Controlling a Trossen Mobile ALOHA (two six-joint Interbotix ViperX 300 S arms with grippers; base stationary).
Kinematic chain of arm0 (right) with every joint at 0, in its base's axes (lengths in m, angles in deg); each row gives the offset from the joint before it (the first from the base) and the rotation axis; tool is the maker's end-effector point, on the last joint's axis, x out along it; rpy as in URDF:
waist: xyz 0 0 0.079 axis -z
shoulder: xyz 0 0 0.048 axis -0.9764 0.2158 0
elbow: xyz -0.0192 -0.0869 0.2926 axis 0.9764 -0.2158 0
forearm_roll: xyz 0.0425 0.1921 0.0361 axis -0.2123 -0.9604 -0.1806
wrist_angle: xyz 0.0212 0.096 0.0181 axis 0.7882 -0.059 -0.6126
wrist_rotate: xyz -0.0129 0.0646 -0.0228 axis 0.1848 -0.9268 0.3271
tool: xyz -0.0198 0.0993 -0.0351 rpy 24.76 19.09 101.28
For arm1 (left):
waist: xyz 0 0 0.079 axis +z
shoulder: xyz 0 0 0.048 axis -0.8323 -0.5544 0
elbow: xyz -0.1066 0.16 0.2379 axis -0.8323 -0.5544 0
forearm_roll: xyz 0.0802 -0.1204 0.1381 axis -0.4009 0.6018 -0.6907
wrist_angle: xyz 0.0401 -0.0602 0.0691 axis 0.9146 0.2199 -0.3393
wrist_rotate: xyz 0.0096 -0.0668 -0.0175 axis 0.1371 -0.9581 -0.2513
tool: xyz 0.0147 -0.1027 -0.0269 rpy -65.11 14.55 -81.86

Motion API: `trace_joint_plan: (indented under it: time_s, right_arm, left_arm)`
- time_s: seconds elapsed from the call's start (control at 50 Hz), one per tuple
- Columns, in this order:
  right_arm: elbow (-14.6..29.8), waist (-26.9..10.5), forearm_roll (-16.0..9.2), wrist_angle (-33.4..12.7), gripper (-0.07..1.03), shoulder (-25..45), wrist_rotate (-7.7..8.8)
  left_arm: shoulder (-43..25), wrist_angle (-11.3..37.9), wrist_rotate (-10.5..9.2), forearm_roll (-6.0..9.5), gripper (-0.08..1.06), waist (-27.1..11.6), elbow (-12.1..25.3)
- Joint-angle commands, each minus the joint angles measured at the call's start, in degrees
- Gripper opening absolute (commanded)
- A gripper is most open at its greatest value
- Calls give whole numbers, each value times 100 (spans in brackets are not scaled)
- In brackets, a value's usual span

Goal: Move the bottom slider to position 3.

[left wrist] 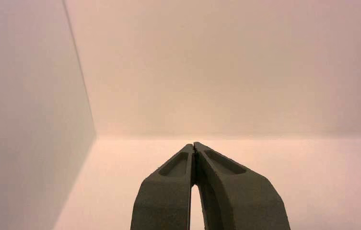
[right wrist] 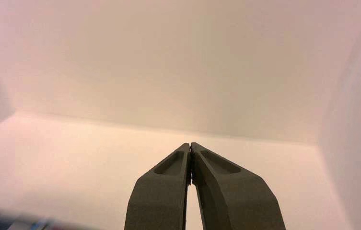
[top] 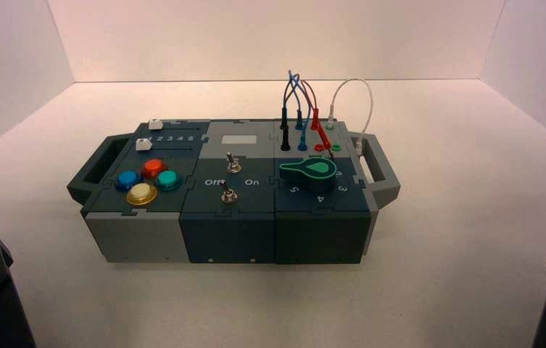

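Note:
The bottom slider (top: 143,144) is a small white cube knob on a dark track at the box's far left, on the near side of the printed row 1 2 3 4 5. The digit 3 (top: 170,138) is in the middle of that row. The twin white knob (top: 156,124) sits on its own track behind the row. My left gripper (left wrist: 194,145) is shut and empty, moving at the near left, far from the box. My right gripper (right wrist: 190,144) is shut and empty, moving at the near right. Neither wrist view shows the slider.
The grey box (top: 139,235) has a handle at each end. Red (top: 153,167), blue (top: 127,179), teal (top: 167,179) and yellow (top: 141,193) buttons sit in front of the sliders. Two metal toggles (top: 229,194), a green dial (top: 307,171) and looping wires (top: 306,98) lie to the right. White walls enclose the table.

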Motion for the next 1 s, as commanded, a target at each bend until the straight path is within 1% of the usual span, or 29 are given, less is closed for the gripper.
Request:
trace_joint_plan:
  time_s: [0.02, 0.1, 0.12, 0.16, 0.28, 0.36, 0.42, 0.5, 0.6, 0.7, 0.76, 0.86, 1.0]
  right_arm:
    - [281, -466, -18, -396, -2, 149, -44]
    - [308, -791, -18, -501, -2, 264, -79]
    - [308, -844, -26, -510, -2, 281, -79]
    - [343, -1090, -18, -562, -2, 378, -79]
    - [413, -1573, -44, -668, -2, 642, -88]
    - [527, -1872, -123, -782, -2, 888, -88]
    - [598, -2004, -193, -870, -2, 1072, -88]
    - [765, -2101, -387, -1037, -2, 1389, -88]
    - [967, -2136, -571, -1266, -2, 1758, -79]
    - [1195, -2206, -580, -1582, -2, 2162, -53]
    - [1301, -2285, -580, -1679, -2, 2329, -18]
    - [1441, -2487, -580, -1758, -2, 2602, 18]
    - [1696, -2769, -580, -1793, -2, 2979, 18]
  left_arm:
    - [-176, 738, 18, 9, -3, -149, 369]
    - [-343, 1230, 18, 9, -3, -246, 466]
    - [-369, 1292, 18, 9, -3, -255, 483]
    - [-492, 1591, 18, 35, -3, -308, 554]
    - [-668, 2048, 18, 44, -3, -448, 650]
    - [-729, 2303, 18, 70, -3, -536, 694]
    - [-782, 2479, 18, 114, -3, -571, 721]
    - [-914, 2760, 18, 167, -3, -633, 791]
    - [-1116, 3050, 18, 167, -3, -659, 870]
    - [-1318, 3305, 18, 185, -3, -677, 870]
    - [-1389, 3357, 18, 202, -3, -712, 861]
    - [-1556, 3410, 18, 202, -3, -773, 844]
    - [-1854, 3419, 18, 211, -3, -923, 835]
